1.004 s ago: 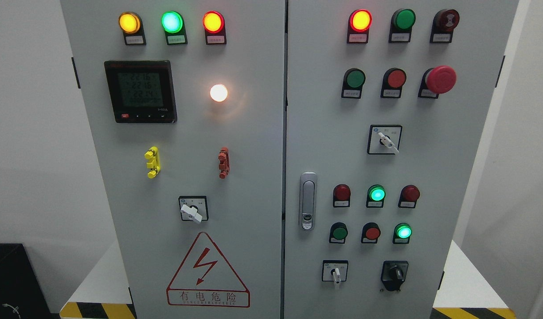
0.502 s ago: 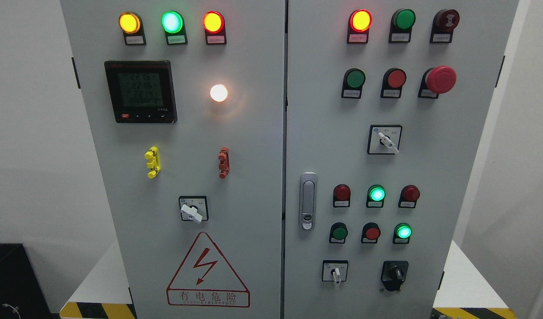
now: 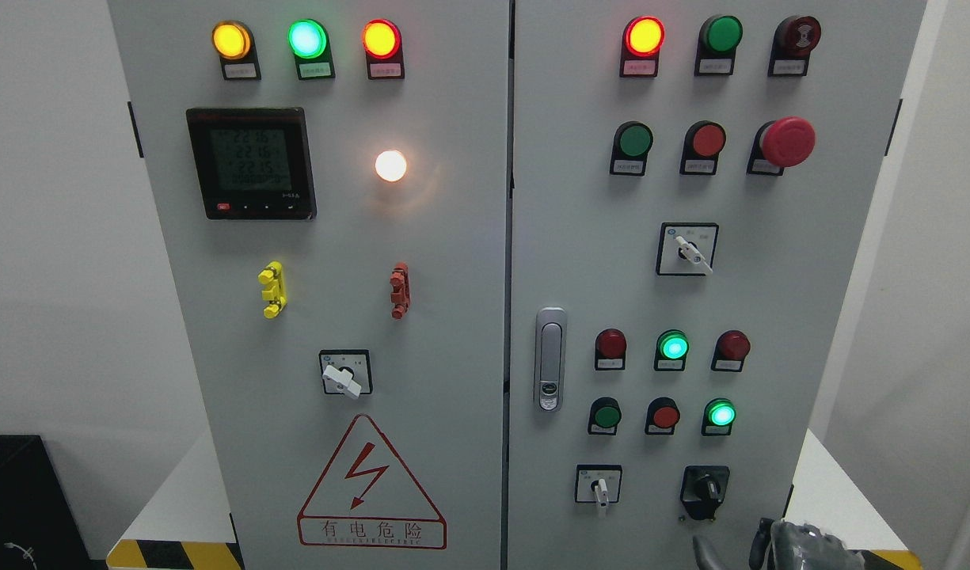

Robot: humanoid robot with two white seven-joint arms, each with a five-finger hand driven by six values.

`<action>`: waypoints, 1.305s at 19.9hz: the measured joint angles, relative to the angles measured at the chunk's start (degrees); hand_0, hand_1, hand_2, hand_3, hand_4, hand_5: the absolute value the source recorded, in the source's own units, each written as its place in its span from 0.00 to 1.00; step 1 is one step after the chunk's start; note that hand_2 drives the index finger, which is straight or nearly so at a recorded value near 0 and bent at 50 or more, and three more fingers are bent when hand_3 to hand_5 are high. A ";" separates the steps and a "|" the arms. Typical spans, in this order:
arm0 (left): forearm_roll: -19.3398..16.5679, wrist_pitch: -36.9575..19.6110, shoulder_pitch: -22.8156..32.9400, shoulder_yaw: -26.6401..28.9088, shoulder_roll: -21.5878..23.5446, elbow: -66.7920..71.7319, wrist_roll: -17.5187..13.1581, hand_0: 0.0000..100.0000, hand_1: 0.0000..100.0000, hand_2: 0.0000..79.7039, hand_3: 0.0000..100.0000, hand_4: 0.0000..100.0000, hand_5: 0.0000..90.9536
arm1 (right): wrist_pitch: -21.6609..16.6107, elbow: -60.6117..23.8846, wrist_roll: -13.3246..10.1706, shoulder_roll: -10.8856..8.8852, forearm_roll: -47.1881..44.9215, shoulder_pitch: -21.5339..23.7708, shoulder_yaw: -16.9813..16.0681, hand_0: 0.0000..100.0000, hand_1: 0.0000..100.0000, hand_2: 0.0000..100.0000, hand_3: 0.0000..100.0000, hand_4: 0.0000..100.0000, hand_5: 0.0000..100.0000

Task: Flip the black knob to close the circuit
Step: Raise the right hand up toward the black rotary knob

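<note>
Head view, grey cabinet [image 3: 453, 261], white walls [image 3: 49, 237]

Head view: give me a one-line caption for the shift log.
Right hand at the bottom edge, just below and right of the untouched black knob on the control cabinet.

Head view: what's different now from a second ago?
The robot's grey right hand has risen into view at the bottom right, just below the black rotary knob, not touching it. The knob, white switches and glowing lamps look unchanged.
</note>
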 measured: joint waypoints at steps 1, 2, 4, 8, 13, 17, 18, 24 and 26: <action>0.00 0.00 0.00 0.00 0.00 0.00 0.00 0.00 0.00 0.00 0.00 0.00 0.00 | -0.09 0.13 0.12 0.01 0.21 -0.30 -0.02 0.00 0.18 0.77 0.94 0.76 0.75; 0.00 0.00 0.00 0.00 0.00 0.00 0.00 0.00 0.00 0.00 0.00 0.00 0.00 | -0.09 0.24 0.42 0.02 0.39 -0.58 -0.04 0.00 0.13 0.77 0.94 0.76 0.75; 0.00 0.00 0.00 0.00 0.00 0.00 0.00 0.00 0.00 0.00 0.00 0.00 0.00 | -0.10 0.46 0.99 0.05 0.70 -1.12 -0.05 0.00 0.08 0.77 0.94 0.76 0.75; 0.00 0.00 0.00 0.00 0.00 0.00 0.00 0.00 0.00 0.00 0.00 0.00 0.00 | -0.10 0.92 1.44 0.09 1.38 -2.02 -0.10 0.00 0.03 0.76 0.94 0.76 0.75; 0.00 0.00 0.00 0.00 0.00 0.00 0.00 0.00 0.00 0.00 0.00 0.00 0.00 | -0.05 1.44 1.65 0.11 2.50 -2.86 -0.12 0.00 0.02 0.76 0.94 0.76 0.74; 0.00 0.00 0.00 0.00 0.00 0.00 0.00 0.00 0.00 0.00 0.00 0.00 0.00 | -0.05 2.03 1.71 0.13 3.45 -3.48 -0.16 0.00 0.03 0.77 0.94 0.76 0.74; 0.00 0.00 0.00 0.00 0.00 0.00 0.00 0.00 0.00 0.00 0.00 0.00 0.00 | -0.05 2.19 1.87 0.13 3.71 -3.60 -0.16 0.00 0.03 0.77 0.94 0.76 0.74; 0.00 0.00 0.00 0.00 0.00 0.00 0.00 0.00 0.00 0.00 0.00 0.00 0.00 | 0.08 3.38 2.31 0.18 4.63 -4.72 -0.29 0.00 0.04 0.77 0.94 0.76 0.74; 0.00 0.00 0.00 0.00 0.00 0.00 0.00 0.00 0.00 0.00 0.00 0.00 0.00 | 0.11 3.71 2.41 0.19 4.78 -5.10 -0.44 0.00 0.04 0.77 0.93 0.76 0.74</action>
